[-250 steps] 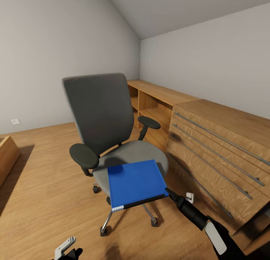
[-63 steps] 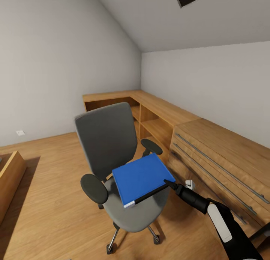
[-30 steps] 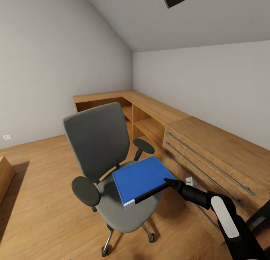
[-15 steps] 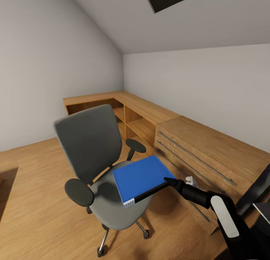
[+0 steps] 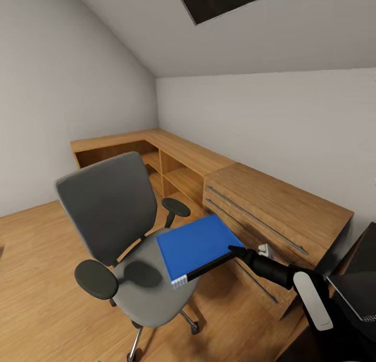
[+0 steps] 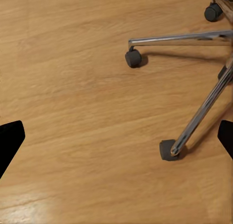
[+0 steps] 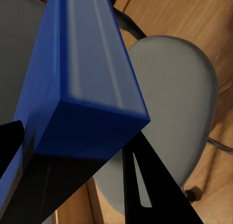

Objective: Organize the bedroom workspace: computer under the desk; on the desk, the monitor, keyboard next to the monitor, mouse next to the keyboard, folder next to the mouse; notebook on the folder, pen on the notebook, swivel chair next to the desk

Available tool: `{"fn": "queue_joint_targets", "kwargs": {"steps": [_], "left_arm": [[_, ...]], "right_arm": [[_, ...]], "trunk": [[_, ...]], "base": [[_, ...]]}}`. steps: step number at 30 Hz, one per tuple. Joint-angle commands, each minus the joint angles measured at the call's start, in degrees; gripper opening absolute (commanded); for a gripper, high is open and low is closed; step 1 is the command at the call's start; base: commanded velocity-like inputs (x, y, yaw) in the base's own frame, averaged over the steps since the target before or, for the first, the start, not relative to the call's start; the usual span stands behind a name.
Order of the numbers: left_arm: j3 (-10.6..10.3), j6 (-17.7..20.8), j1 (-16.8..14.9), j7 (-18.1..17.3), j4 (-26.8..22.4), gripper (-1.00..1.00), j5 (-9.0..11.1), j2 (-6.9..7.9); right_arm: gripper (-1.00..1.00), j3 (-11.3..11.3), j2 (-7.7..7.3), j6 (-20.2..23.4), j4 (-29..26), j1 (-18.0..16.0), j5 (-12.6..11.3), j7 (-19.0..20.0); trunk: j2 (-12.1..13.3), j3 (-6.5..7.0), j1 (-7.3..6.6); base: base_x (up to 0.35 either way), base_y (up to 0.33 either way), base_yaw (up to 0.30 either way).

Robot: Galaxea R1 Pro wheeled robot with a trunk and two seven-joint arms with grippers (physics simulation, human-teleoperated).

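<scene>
The blue folder (image 5: 197, 245) is pinched at its right corner by the closed right gripper (image 5: 236, 252), held above the swivel chair (image 5: 128, 231). It's best kept level while carried to the counter. The left gripper (image 6: 116, 136) is spread wide, nothing held.

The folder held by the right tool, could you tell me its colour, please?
Bright blue; the folder shows best in the head view.

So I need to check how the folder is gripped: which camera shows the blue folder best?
The head view: the whole folder shows, lifted above the swivel chair seat, held at one corner by the right end effector. The right wrist view shows its edge and underside close up. The left wrist view shows chair legs and floor.
</scene>
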Motion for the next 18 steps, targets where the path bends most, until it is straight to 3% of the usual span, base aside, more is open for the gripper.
{"fn": "queue_joint_targets", "kwargs": {"steps": [1,8,14,16,18], "left_arm": [[0.19,-0.17,-0.03,0.46,0.09,1.00,-0.61,0.03],[0.18,-0.22,0.58,0.62,0.09,1.00,-0.61,0.01],[0.13,-0.73,3.86,0.44,0.09,1.00,-0.81,-0.07],[0.03,-2.55,5.96,0.25,0.09,1.00,-1.84,-1.20],[-0.07,-5.91,8.00,0.24,0.09,1.00,-6.27,-2.49]], "right_arm": [[-1.00,-0.10,0.01,0.29,-0.05,-0.04,0.32,0.27],[-1.00,-0.10,0.01,0.32,-0.13,-0.04,0.36,0.27],[-1.00,-0.10,0.01,0.29,-0.13,-0.04,0.54,0.20],[-1.00,-0.10,0.01,0.29,-0.15,-0.04,0.59,0.20],[-1.00,-0.10,0.01,0.29,-0.18,-0.04,0.60,0.20]], "trunk": [[0.39,0.13,-0.23],[3.20,1.39,-1.77],[5.61,2.47,-3.09],[6.41,2.83,-3.53],[7.21,3.18,-3.97]], "base": [[0.000,0.000,-0.014],[0.000,0.000,-0.004],[0.000,0.000,0.000],[0.000,0.000,0.000],[0.000,0.000,0.000]]}}
